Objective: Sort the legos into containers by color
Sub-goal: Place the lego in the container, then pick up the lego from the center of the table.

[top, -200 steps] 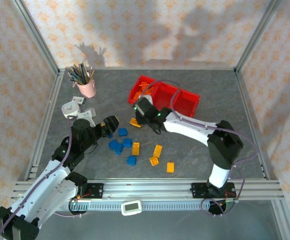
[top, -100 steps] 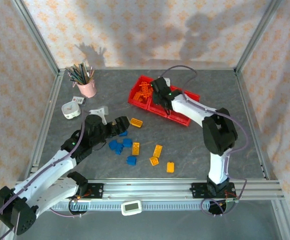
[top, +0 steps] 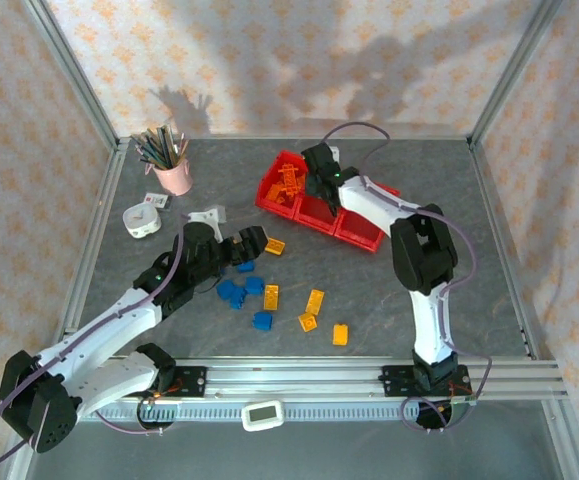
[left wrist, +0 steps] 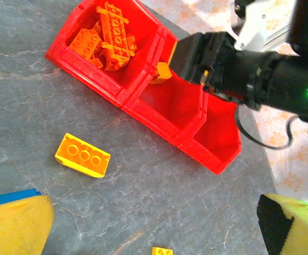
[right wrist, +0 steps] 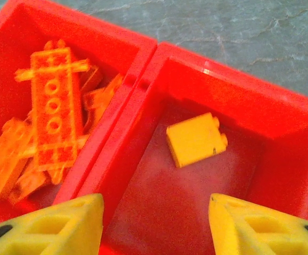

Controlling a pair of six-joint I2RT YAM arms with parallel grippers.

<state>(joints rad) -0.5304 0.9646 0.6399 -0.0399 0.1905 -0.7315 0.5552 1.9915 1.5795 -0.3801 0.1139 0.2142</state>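
- Two fingers point(right wrist: 52, 223) of our right gripper point(right wrist: 154, 218) stand apart over the middle red bin point(right wrist: 281, 127). A yellow brick point(right wrist: 196, 139) lies loose inside, clear of the walls.
- Our left gripper point(left wrist: 154, 223) gapes wide over bare table point(left wrist: 159, 180).
- A second ago, we had the right gripper down in front of the bins.

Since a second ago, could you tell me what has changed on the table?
The right gripper swung from the table to the red plastic bins and opened, leaving a square yellow plastic brick in the middle bin. The open left gripper reached forward toward a flat yellow brick on the table. Loose blue bricks stayed put.
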